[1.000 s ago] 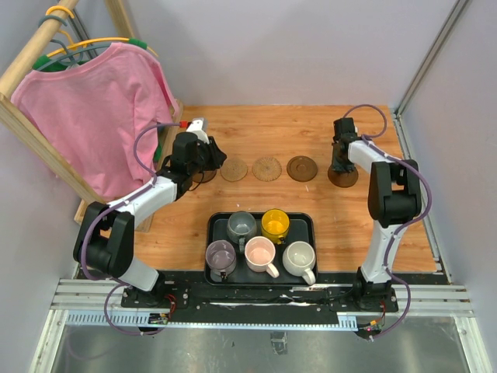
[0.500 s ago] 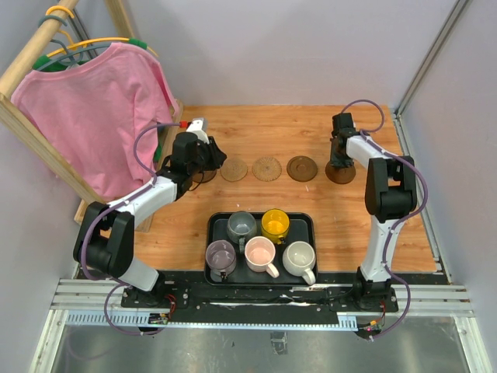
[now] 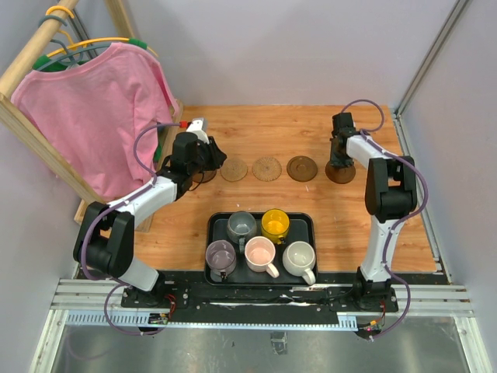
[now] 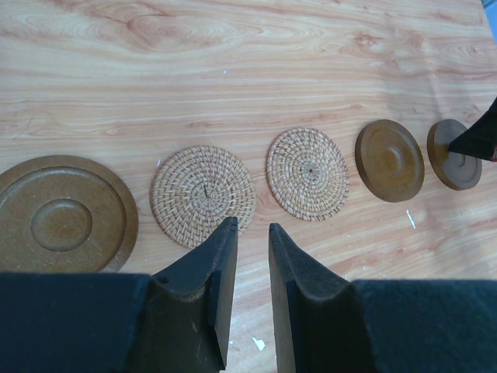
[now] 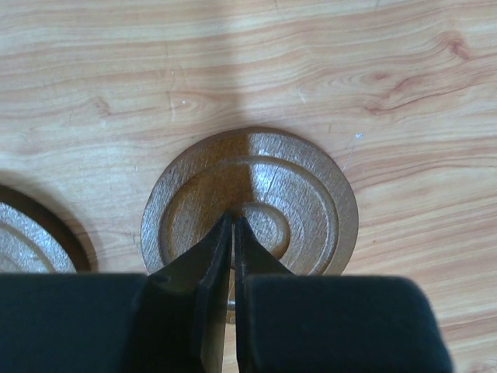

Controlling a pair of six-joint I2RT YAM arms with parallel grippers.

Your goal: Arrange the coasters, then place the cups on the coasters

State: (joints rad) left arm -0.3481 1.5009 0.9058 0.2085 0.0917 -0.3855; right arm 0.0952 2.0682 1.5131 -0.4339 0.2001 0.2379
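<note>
Five coasters (image 3: 268, 168) are lying in a row across the far part of the table (image 3: 272, 124), three dark brown and two woven tan. The right gripper (image 5: 233, 219) is pointing down with its fingers pinched together (nothing between them), tips over the centre of the rightmost dark coaster (image 5: 299, 194). The left gripper (image 4: 251, 227) is hovering by the edge of a woven coaster (image 4: 203, 194), jaws slightly parted and gripping nothing. The cups (image 3: 260, 252) are sitting together in the black tray (image 3: 309, 220), near the arm bases.
</note>
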